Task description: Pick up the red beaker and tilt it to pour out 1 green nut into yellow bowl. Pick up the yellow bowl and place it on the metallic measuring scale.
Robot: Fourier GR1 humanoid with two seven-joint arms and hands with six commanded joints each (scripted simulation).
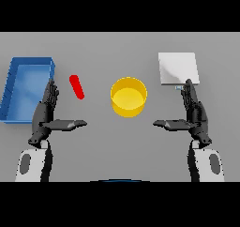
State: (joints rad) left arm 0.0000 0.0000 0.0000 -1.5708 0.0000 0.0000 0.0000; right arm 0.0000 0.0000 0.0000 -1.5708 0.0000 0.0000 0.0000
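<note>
We see the grey bench filling the frame. A blue tray sits at the left edge. The metallic scale lies upper right. The yellow bowl stands at centre. The left hand at lower left and right hand at lower right both spread their fingers wide, holding nothing. The red beaker lies tilted between tray and bowl.

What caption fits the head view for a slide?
Both open robot hands, left and right, flank yellow bowl; red beaker left, scale right.
</note>
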